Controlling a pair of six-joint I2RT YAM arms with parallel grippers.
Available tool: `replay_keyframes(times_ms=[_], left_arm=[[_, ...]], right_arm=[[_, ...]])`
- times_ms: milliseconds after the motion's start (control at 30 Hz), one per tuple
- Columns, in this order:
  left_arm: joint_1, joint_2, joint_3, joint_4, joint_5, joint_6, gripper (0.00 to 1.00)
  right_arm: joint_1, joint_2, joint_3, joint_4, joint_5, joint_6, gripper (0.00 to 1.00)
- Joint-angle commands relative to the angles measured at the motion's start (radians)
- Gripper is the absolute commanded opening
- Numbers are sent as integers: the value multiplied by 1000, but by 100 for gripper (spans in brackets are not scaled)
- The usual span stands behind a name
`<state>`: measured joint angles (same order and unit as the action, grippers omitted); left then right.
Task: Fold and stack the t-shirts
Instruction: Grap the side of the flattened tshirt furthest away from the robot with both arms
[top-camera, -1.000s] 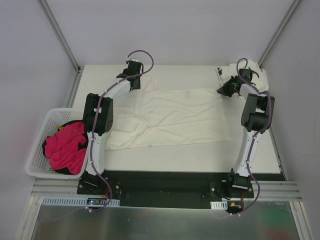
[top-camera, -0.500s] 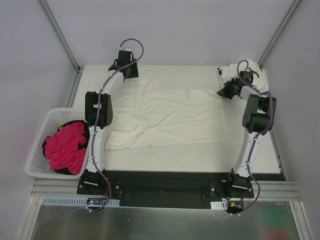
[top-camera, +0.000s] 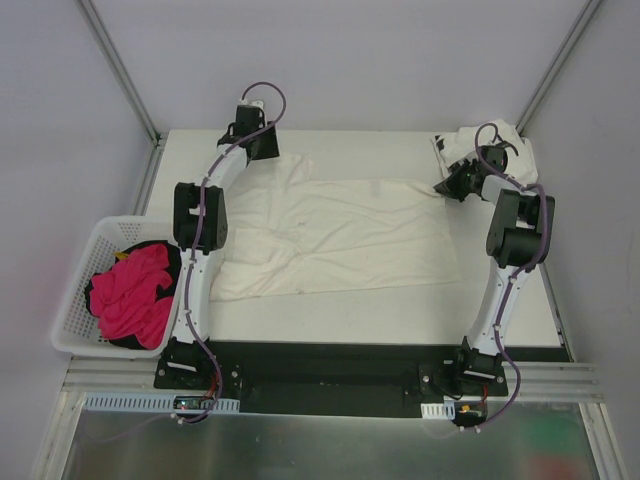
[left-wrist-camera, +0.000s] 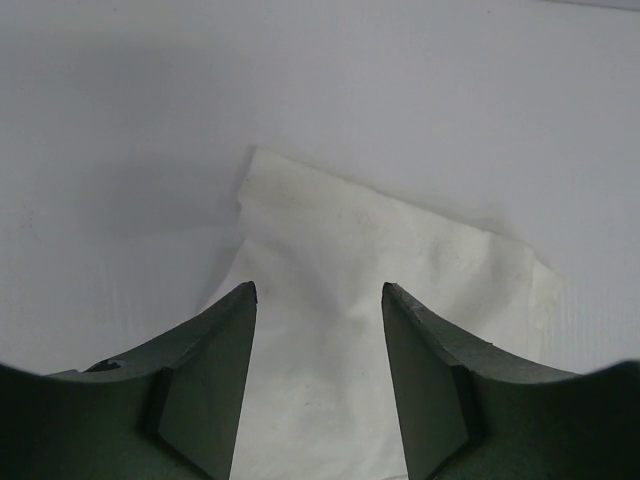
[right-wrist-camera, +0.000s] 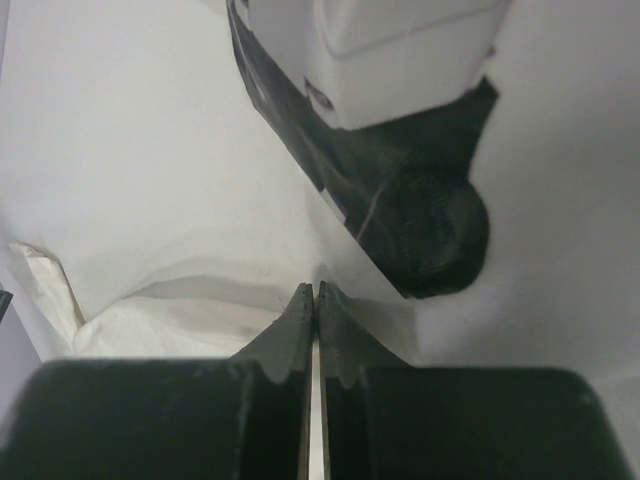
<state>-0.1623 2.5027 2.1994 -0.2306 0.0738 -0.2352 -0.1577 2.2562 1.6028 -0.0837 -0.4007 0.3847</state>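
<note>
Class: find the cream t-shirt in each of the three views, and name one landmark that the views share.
Top external: cream t-shirt spread flat mid-table.
Left wrist: one corner of it lies ahead of the open left gripper.
Right wrist: another corner is pinched in the shut right gripper.
Shared landmark: the white table.

Close view down past left gripper (left-wrist-camera: 318, 300): 2 dark fingers (left-wrist-camera: 215, 370) at bottom edge, parted, nothing pinched. Between and beyond them, cream-white t-shirt (left-wrist-camera: 380, 250) lying flat, ending in a blunt corner at upper left. Around it, bare white table (left-wrist-camera: 120, 120).
</note>
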Motion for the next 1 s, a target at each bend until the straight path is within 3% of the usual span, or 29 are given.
replay_keyframes(times_ms=[0, 433, 967], left_arm=[[18, 10, 62, 60, 8, -10, 52], [24, 36, 82, 71, -19, 2, 52], [47, 77, 168, -173, -34, -79, 52]], right_arm=[[-13, -57, -20, -14, 8, -6, 1], [-17, -66, -32, -16, 8, -3, 1], [-17, -92, -67, 12, -9, 16, 1]])
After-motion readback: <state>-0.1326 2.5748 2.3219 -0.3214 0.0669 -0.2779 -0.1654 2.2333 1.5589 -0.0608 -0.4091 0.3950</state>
